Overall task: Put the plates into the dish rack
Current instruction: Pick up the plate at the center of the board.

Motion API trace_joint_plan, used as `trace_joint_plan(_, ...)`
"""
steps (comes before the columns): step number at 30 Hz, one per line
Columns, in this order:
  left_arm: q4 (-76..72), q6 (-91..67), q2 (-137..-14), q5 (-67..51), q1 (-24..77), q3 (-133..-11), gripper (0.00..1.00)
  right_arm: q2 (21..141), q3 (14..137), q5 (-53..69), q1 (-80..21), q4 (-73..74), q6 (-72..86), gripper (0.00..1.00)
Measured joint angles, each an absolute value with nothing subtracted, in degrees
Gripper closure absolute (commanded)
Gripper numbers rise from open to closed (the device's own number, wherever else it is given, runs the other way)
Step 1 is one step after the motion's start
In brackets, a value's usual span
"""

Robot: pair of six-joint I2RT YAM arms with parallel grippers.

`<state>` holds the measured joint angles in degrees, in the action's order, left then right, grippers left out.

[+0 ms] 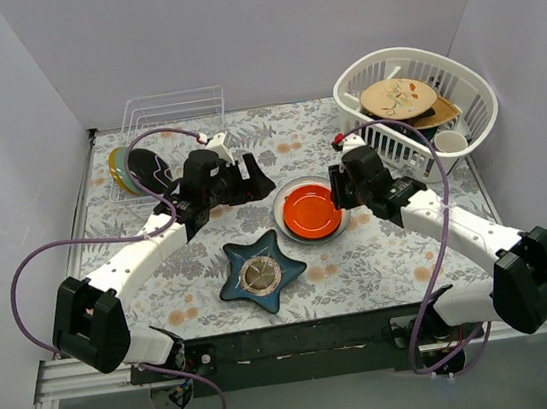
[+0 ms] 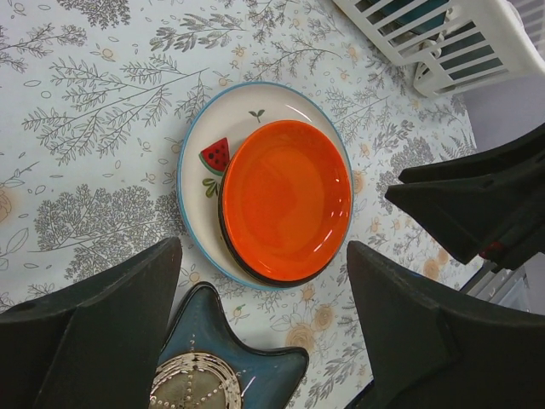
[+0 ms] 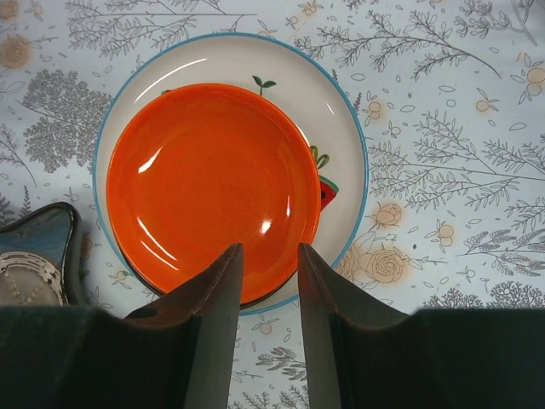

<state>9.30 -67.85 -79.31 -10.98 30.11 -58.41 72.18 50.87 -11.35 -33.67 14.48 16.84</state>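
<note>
Top external: orange-red plate (image 1: 312, 210) lies flat mid-desk, stacked on a larger white plate (image 2: 203, 119) with a blue rim and a watermelon-slice print. Neither is in the dish rack (image 1: 172, 109), which sits at the far left of the desk (image 1: 402, 258), well apart from the stack. A few standing plates (image 1: 128, 169) are on edge at the rack's near-left end, with yellow and teal rims showing and a dark face turned toward the arms. The wire is too faint to tell which slots they are in.

Left wrist: left gripper (image 2: 264, 245) has its jaws spread wide and holds nothing. The stack shows in the gap between the fingers. In the top view this gripper sits just left of the stack.

Right wrist: right gripper (image 3: 268, 251) has its jaws drawn close, with a slim gap left between them. The tips sit over the near rim of the orange-red plate, side by side along the rim, not above and below it. Not clamped on anything I can see. The tips don't touch the plate.

The orange-red plate sits off-centre on the white one, leaving the watermelon print uncovered.

A dark blue star dish (image 1: 261, 275) lies flat just near-left of the stack, apart from it. White slotted basket (image 1: 460, 89) at far right holds a tan plate and other dishes.
</note>
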Motion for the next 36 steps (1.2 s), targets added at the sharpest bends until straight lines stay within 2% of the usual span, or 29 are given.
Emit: trace_joint_plan(36, 9.5, -68.4, -79.3, -8.3, 30.8, -56.7, 0.23, 80.3, 45.0, -8.8, -30.1, 6.2, 16.6, 0.65)
